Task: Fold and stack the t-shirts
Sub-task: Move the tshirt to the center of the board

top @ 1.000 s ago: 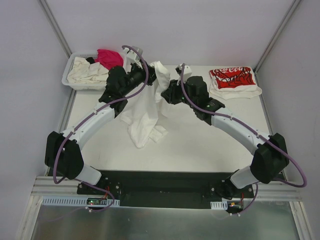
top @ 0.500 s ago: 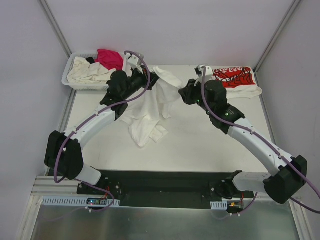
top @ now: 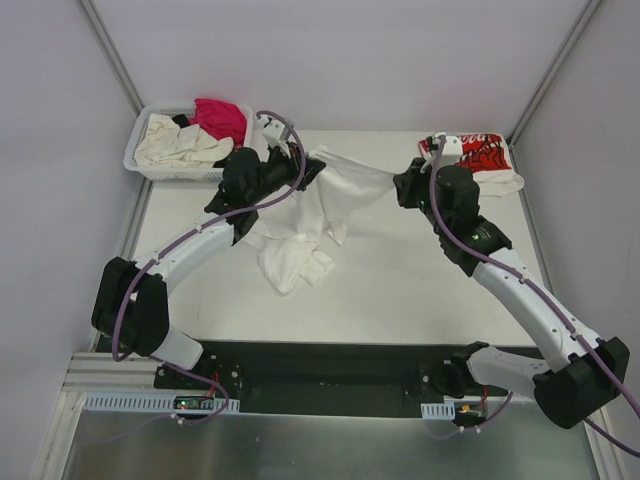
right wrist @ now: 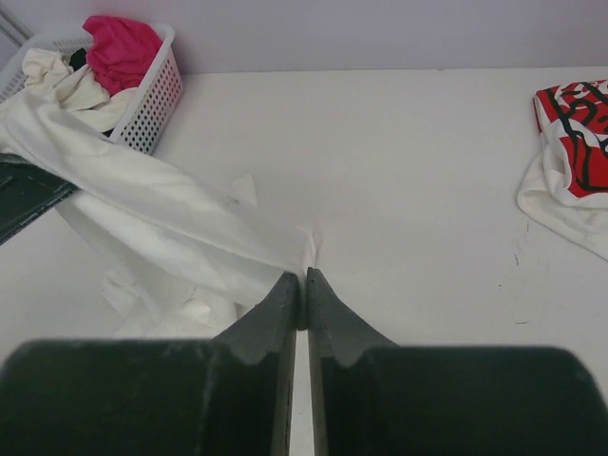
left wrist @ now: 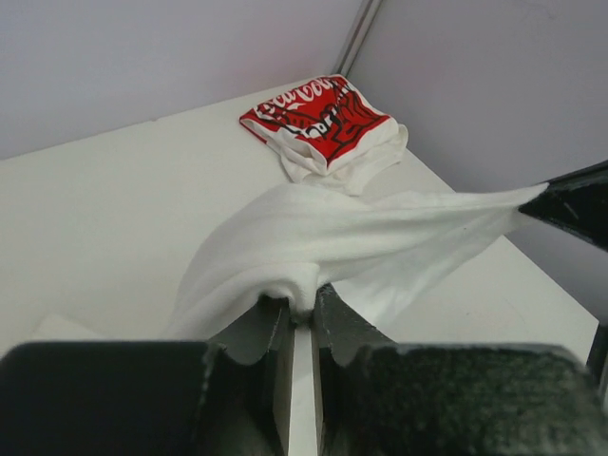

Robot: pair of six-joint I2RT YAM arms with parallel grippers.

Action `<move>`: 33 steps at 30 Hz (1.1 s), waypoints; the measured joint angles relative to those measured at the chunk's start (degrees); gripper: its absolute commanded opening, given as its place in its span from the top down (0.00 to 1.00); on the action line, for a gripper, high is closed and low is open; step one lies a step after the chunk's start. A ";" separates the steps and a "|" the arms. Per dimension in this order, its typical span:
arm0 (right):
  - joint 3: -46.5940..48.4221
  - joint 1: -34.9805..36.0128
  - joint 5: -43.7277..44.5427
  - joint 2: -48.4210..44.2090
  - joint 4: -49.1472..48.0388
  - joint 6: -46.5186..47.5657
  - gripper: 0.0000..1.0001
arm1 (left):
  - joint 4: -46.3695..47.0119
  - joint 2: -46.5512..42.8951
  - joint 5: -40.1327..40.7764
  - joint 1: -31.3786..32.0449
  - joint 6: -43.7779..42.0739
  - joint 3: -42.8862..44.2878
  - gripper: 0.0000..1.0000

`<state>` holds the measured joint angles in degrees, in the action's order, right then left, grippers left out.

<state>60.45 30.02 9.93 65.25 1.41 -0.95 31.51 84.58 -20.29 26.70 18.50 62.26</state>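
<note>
Tee (top: pixel 345 190), white, stretched btwn L tool (left wrist: pixel 302 304) and R tool (right wrist: pixel 304 280), both clamped on it, lower part bunched, shape unclear.

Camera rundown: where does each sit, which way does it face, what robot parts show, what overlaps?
Top external: above and behind the bases, looking down on the table; left arm and right arm whole.
Left wrist: on the left arm, facing the far right corner; left fingers pinch the white t-shirt.
Right wrist: on the right arm, facing the far edge and basket; right fingers pinch the same shirt.
Shared: both wrist views show that t-shirt and the printed t-shirt.
</note>
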 measured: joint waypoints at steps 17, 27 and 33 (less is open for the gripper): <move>-0.04 -1.22 -0.33 1.40 0.63 -0.07 0.99 | 0.83 2.43 -1.22 0.00 0.37 -1.29 0.78; 2.25 -3.41 0.35 0.68 3.74 0.59 0.99 | 1.27 4.00 -2.14 0.00 0.17 -1.29 0.22; 2.25 -4.81 1.92 -2.78 6.16 2.34 0.99 | 0.81 4.37 -1.88 0.00 -0.85 -1.31 0.18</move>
<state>62.70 25.21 11.86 62.48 7.57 1.39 32.32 88.95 -22.17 26.70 17.65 60.95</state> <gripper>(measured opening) 0.013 0.820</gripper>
